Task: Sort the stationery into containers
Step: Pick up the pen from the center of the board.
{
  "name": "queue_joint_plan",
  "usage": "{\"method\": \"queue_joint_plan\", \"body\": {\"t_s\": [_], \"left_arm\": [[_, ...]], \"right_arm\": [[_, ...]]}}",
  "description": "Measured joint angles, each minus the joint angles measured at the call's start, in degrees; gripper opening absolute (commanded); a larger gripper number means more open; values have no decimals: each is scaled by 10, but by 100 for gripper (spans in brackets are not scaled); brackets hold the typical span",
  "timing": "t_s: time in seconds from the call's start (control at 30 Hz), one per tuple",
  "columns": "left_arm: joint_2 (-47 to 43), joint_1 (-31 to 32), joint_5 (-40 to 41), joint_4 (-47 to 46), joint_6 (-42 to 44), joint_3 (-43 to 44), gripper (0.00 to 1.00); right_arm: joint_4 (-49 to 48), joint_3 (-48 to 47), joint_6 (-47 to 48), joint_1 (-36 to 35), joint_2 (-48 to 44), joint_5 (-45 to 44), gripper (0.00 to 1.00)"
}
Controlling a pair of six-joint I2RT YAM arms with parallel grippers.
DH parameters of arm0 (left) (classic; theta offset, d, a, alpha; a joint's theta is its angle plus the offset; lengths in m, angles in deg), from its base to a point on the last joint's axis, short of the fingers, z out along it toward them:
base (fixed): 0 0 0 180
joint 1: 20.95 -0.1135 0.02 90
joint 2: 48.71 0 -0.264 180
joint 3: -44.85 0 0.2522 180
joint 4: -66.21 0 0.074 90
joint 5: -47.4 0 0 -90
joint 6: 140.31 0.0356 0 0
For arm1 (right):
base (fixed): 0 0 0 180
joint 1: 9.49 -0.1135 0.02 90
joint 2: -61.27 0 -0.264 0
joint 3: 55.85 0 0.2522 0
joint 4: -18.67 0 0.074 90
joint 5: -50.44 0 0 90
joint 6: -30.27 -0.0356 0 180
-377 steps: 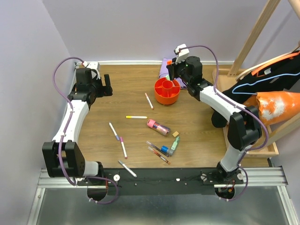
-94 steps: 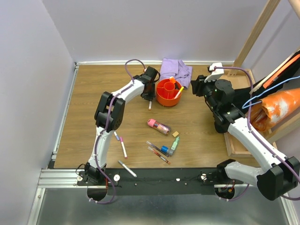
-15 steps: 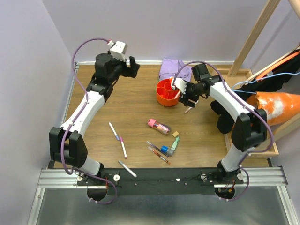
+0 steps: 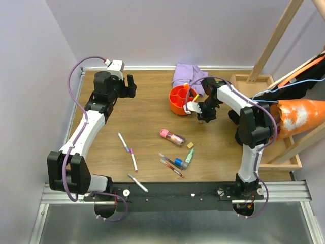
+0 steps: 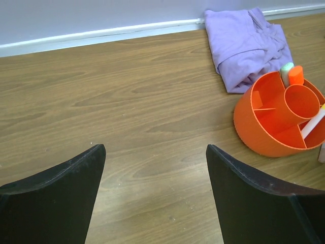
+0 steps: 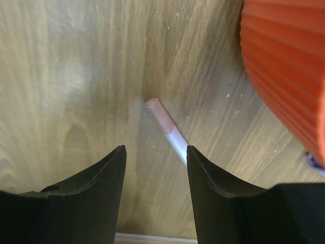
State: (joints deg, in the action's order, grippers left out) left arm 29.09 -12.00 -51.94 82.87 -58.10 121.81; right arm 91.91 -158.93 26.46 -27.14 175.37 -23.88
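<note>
The round orange cup (image 4: pixel 182 99) stands at the back middle; a mint and an orange highlighter (image 5: pixel 291 73) and a white pen (image 5: pixel 312 124) stick out of it. My right gripper (image 4: pixel 204 115) is open, low over the table just right of the cup (image 6: pixel 289 66). A white pen with a pink cap (image 6: pixel 165 124) lies on the wood between its fingers and runs under the right finger (image 6: pixel 223 188). My left gripper (image 4: pixel 130 86) is open and empty at the back left, over bare wood (image 5: pixel 152 168). The cup also shows in the left wrist view (image 5: pixel 264 127).
On the table lie a pink tube (image 4: pixel 171 136), a tan eraser (image 4: pixel 190 145), a mint highlighter (image 4: pixel 189 158), pens side by side, two white pens (image 4: pixel 128 151) and a grey pen (image 4: pixel 137 183). A lilac cloth (image 4: pixel 189 74) lies behind the cup. A wooden tray (image 4: pixel 261 81) sits at the right.
My left gripper has drawn back down and left from the back wall. My right gripper has swung down close to the cup's right side, over the white pen.
</note>
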Motion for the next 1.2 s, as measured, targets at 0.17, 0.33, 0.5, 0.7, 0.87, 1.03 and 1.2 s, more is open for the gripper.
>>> {"method": "queue_joint_plan", "body": {"t_s": [0.17, 0.33, 0.5, 0.7, 0.87, 1.03, 1.2], "left_arm": [[-10, -3, 4, 0, 0, -11, 89], [-10, -7, 8, 2, 0, -21, 89], [-10, -10, 9, 3, 0, -22, 89], [-10, -14, 10, 3, 0, -22, 89], [-9, -15, 11, 3, 0, -21, 89], [-3, -15, 11, 3, 0, -20, 89], [2, -15, 10, 3, -1, -16, 89]], "right_arm": [[-1, -25, 38, 0, 36, -17, 57], [0, -47, 56, 0, 62, -26, 48], [5, -60, 71, 0, 83, -32, 38], [17, -60, 86, 0, 90, -42, 38], [22, -52, 93, 0, 88, -47, 2], [28, -42, 88, 0, 78, -45, 1], [61, -45, 63, 0, 58, -10, 0]]}}
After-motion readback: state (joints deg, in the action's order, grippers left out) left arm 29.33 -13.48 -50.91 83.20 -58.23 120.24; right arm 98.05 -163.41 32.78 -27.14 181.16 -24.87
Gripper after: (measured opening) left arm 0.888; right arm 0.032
